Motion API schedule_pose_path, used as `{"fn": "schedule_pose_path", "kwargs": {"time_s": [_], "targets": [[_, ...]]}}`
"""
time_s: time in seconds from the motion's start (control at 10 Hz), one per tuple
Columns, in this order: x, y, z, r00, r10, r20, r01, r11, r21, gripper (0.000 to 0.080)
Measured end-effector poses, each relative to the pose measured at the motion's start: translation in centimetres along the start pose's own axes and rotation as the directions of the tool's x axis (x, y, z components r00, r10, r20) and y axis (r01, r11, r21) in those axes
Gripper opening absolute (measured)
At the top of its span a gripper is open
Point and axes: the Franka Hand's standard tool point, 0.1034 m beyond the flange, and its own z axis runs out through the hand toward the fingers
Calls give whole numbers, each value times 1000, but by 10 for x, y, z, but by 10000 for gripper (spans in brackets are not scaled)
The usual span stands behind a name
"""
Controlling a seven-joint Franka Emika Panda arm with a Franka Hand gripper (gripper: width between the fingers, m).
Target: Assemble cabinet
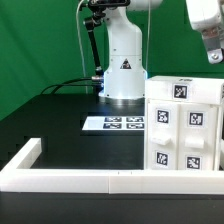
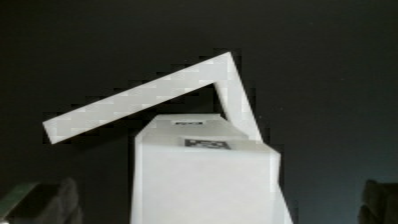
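Note:
The cabinet is a large white boxy body at the exterior view's right, standing on the black table. Its front has two white doors with handles and flat black-and-white tags. My gripper hangs in the air above the cabinet's top right, clear of it. In the wrist view the cabinet shows from above, between my two dark fingers, which stand wide apart at either side. The gripper is open and holds nothing.
The marker board lies flat in front of the robot base. White border rails run along the table's front and left edge; their corner shows in the wrist view. A cable runs behind the base.

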Motion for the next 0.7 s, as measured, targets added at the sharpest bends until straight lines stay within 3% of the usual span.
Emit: {"fn": "schedule_pose_path", "kwargs": {"time_s": [0.7], "targets": [[1,2,4,1000,-21,-4,21,1000,-6,796]]}}
